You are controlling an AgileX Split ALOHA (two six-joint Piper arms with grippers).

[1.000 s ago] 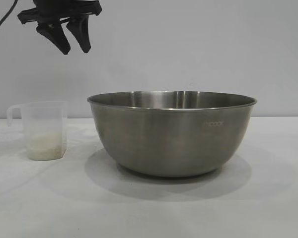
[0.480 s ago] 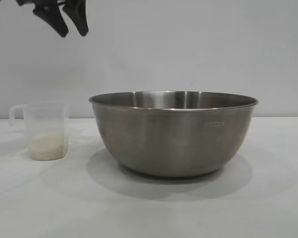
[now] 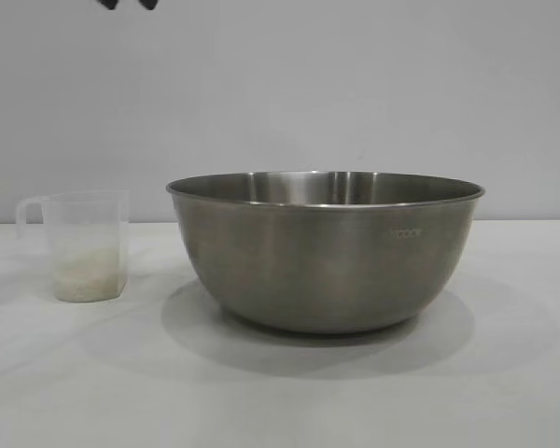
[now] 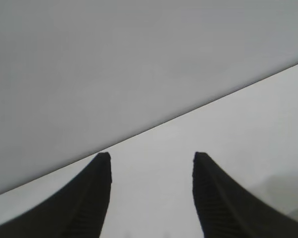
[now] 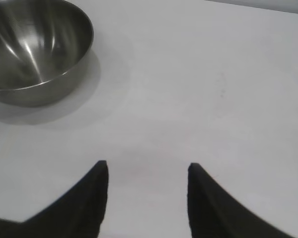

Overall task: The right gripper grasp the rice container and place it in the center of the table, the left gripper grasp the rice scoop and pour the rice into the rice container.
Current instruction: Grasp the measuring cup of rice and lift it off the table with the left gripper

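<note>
While the rice container (image 3: 325, 252) sits upright mid-surface (image 3: 280, 392), the rice scoop (image 3: 82, 245) stands apart at its left, upright, handle pointing away from the bowl, rice (image 3: 89, 276) in its bottom. Left tool (image 4: 151, 163): fingers spread, nothing between them, only the tips poke in at the exterior view's top edge, high above the scoop. Right tool (image 5: 148, 171): fingers spread, empty, over bare surface, well apart from the container.

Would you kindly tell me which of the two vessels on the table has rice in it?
The small clear plastic measuring cup, with white rice at its bottom; the steel bowl looks empty.
</note>
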